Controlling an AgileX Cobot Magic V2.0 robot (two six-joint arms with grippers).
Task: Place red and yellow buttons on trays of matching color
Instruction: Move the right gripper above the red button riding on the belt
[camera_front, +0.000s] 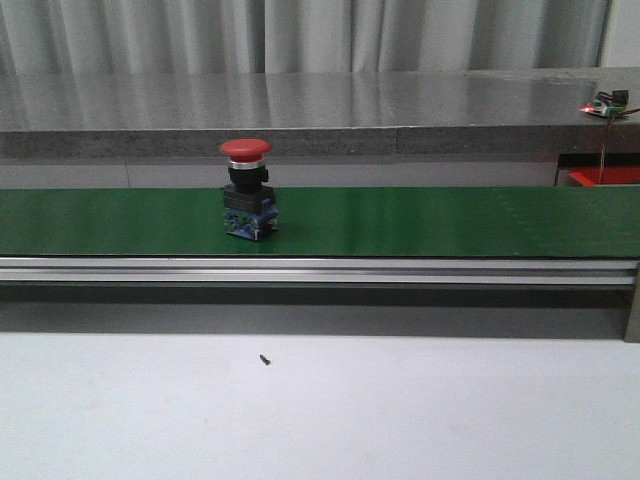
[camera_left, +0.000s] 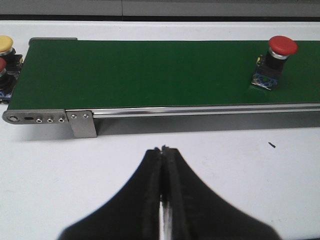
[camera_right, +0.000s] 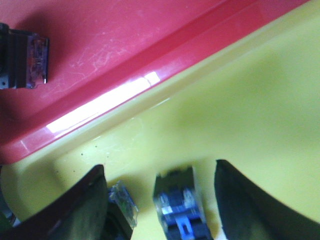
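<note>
While one red button (camera_front: 246, 187) stands upright on the green conveyor belt (camera_front: 420, 220), left of centre in the front view, the left wrist view shows that same button toward the right end of the belt and two more at the far left edge of the frame: one yellow button (camera_left: 5, 44) with a second red button (camera_left: 2, 65) just below it, both partly cut off. That makes three buttons around the belt. The left claw (camera_left: 164, 150) hangs over the white worktop (camera_left: 225, 175) at the bottom centre of its view, its two black fingers pressed together with nothing between them. The right claw (camera_right: 160, 175) is spread wide over the yellow tray (camera_right: 240, 100), with one button body (camera_right: 177, 207) lying between its fingers, apart from both. A second body (camera_right: 122, 200) sits just beside the finger at lower left. One red tray (camera_right: 100, 35) fills the upper left, touching the yellow one, and holds one dark button body (camera_right: 22, 56)
</note>
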